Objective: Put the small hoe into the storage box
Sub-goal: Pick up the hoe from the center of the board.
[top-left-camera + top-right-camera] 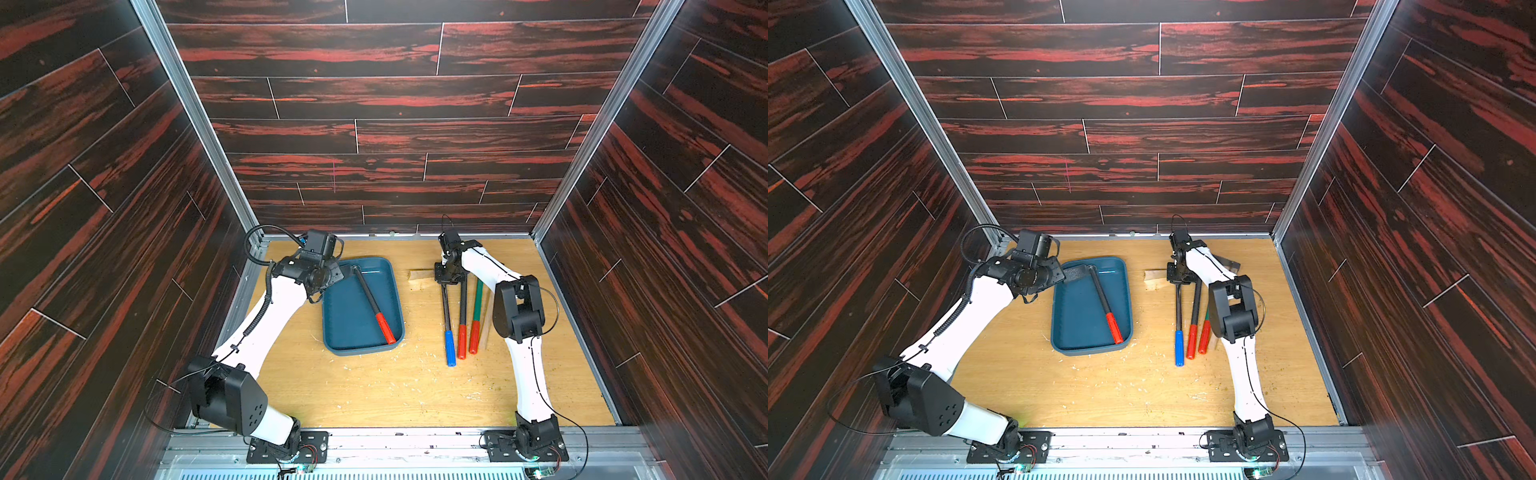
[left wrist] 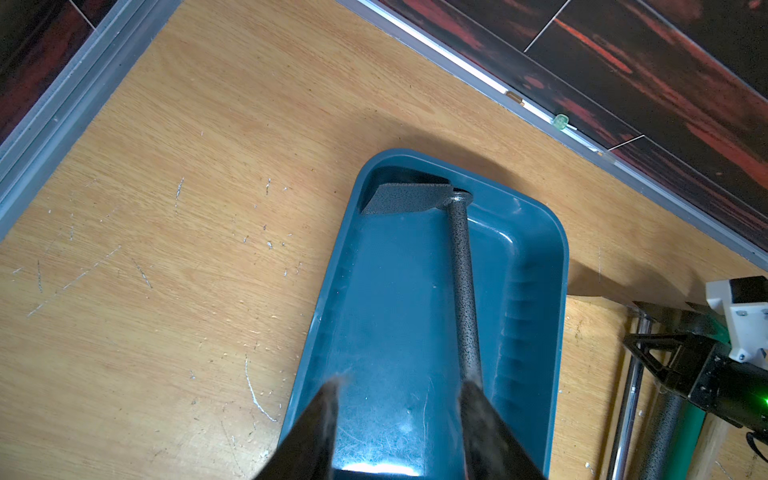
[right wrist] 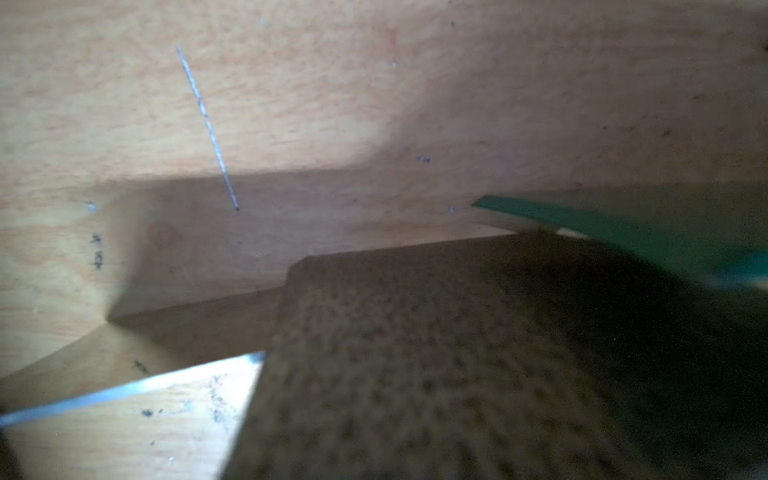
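Top views both show the table [image 1: 374, 395] and, on it, the box [image 1: 345, 320]. The left gripper [image 2: 402, 386] hangs over the box's far left corner. In the left wrist view its fingers [image 2: 311, 436] stand part-way apart with bare box floor between them, gripping nothing. Their tips are blurred and their roots are cut off by the frame. The right gripper [image 1: 448, 282] sits low, well to the right of the box, at the far ends of a row of tools. Its jaws are closed, but its own body hides them in both top views, so I cannot tell what they pinch, if anything. The hoe [image 1: 370, 297] lies inside the box, slanting from the far left corner to the near right one, with its red grip [image 1: 385, 328] at the near end. The left gripper covers part of the blade [image 2: 409, 199] from above. Right of the box, side by side, lie a blue-grip tool [image 1: 449, 348], a red-grip tool [image 1: 462, 340], a green-shaft tool [image 1: 478, 299] and a stick [image 1: 488, 316], their heads partly hidden under the right gripper and arm. The blue-grip tool's blade lies between the box and that row. The right wrist view is blurred: a dark speckled surface [image 3: 415, 374] and a green edge [image 3: 623, 237] are too unclear to name. Chips [image 1: 415, 365] are scattered near the box.
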`<act>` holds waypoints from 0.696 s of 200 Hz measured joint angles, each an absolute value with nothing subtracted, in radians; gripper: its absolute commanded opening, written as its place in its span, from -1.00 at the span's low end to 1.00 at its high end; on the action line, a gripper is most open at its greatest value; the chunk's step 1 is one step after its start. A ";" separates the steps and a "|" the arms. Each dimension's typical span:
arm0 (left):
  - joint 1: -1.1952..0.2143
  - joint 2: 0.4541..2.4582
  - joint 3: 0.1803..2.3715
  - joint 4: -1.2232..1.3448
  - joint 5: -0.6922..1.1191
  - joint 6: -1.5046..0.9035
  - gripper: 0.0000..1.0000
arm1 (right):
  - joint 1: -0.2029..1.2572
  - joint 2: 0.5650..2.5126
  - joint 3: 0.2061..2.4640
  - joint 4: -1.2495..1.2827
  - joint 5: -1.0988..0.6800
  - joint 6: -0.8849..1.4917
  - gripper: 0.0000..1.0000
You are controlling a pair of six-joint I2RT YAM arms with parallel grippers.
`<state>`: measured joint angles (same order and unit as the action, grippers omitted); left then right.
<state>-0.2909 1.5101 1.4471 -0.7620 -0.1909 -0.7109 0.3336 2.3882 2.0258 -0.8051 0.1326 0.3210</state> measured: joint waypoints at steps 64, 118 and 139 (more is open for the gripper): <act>-0.291 1.510 1.447 -0.762 -0.191 -0.715 0.01 | 0.337 2.357 1.977 -0.794 0.111 0.325 -0.78; -0.291 1.510 1.447 -0.762 -0.191 -0.715 0.01 | 0.350 2.300 1.956 -0.815 0.105 0.329 -0.81; -0.291 1.510 1.447 -0.762 -0.191 -0.715 0.01 | 0.354 2.267 1.959 -0.820 0.104 0.332 -0.82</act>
<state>-0.2909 1.5101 1.4471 -0.7620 -0.1909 -0.7151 0.3538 2.2665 1.9587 -0.8200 0.1036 0.3317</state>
